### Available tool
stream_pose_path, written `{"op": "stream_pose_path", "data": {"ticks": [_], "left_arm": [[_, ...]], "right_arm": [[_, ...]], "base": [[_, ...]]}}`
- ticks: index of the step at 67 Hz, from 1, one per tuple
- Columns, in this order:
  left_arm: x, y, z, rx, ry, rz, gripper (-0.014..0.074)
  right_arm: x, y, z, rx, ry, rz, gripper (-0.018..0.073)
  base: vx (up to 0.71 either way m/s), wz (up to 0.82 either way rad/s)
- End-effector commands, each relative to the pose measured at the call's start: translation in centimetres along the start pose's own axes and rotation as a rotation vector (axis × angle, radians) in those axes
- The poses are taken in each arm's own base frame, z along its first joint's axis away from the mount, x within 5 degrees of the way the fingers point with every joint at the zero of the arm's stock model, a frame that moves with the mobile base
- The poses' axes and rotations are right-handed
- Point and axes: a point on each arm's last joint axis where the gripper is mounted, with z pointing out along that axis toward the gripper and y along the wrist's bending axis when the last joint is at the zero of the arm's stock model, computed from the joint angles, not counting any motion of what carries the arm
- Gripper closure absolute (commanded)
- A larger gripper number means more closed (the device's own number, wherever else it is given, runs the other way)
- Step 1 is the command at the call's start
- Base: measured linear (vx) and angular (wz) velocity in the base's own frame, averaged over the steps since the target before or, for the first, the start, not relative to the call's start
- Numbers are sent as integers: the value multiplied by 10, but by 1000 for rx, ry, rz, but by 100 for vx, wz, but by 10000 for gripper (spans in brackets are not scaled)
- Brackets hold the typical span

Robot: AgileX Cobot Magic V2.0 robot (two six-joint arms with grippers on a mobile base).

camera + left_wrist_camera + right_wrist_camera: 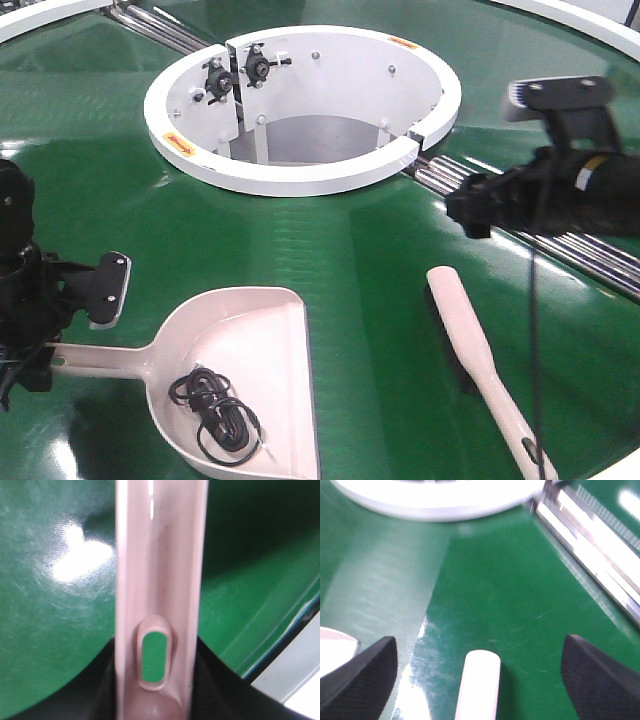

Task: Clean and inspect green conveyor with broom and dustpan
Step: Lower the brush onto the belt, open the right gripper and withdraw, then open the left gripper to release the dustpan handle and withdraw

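The dustpan [235, 370] lies on the green conveyor [370, 250] at the lower left, with a coiled black cable [215, 410] inside it. My left gripper [40, 350] is shut on the dustpan's handle [157, 580], whose slotted hole shows between the black fingers [95, 695]. The broom [480, 350] lies flat on the belt at the lower right, handle toward the front edge. My right gripper [470, 210] hovers open above the broom's far end. In the right wrist view the broom's tip [480, 685] lies between the wide-apart fingers [365, 675], untouched.
The white ring hub [300, 180] stands at the middle back and shows in the right wrist view [435, 505]. Silver rollers [570, 250] cross the belt under my right arm. A corner of the dustpan [335, 647] shows left of my right gripper.
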Motion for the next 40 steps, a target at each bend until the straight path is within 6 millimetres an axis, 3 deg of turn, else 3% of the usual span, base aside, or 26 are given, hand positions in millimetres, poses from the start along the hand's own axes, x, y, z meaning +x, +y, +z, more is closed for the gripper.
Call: {"op": "stream_pose_path", "data": {"ticks": [1,11,25,32,40], "left_arm": [[-3,-2,-15,-38,-33,7,619],[-3,-2,-15,-38,-33,7,619],[-3,-2,-15,-38,-33,7,619],[-3,-2,-15,-38,-33,7,619],[-3,-2,-15,-38,-33,7,619]], "right_arm": [[0,-1,-46,15,-197,-21,-31],[32,0,-88,15,-272,-21,-5],[67,1,-131,15,-393,-22,77],[76,2,-147,15,-435,-24,162],[79,2,-159,15,-480,-25,332]], "base": [[0,0],[0,0],[0,0],[0,0],[0,0]]}}
